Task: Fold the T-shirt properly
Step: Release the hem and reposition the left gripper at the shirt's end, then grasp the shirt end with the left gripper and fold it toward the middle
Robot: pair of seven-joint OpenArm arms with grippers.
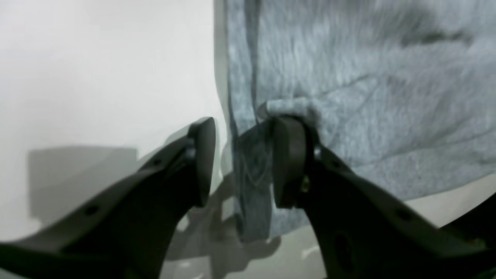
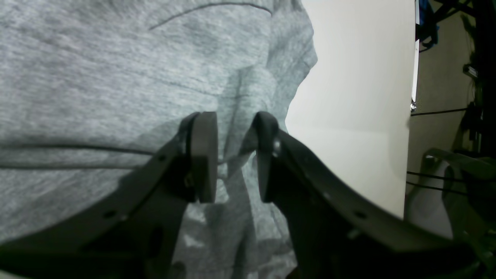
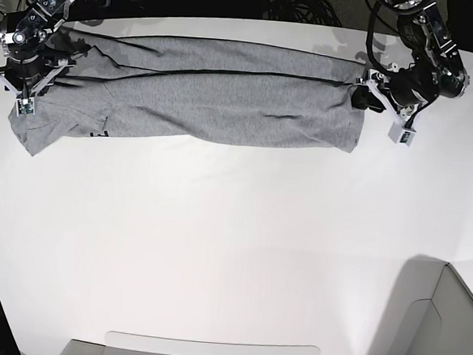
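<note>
You are hovering both parted grippers, left gripper (image 1: pixel 242 162) and right gripper (image 2: pixel 234 157), over the T-shirt (image 3: pixel 226 95) across the frame's top, and its edges are seemingly catching, risking dragging the fold.

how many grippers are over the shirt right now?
2. The left gripper is at the T-shirt edge on the base view's right; the right gripper is at its opposite end.

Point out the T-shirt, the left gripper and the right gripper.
T-shirt (image 3: pixel 226 95): base view, on the middle of the grey folded body.
left gripper (image 1: pixel 242 162): left wrist view, midway between its parted fingertips, at the shirt's edge.
right gripper (image 2: pixel 236 157): right wrist view, midway between its parted fingertips, over grey cloth.
</note>
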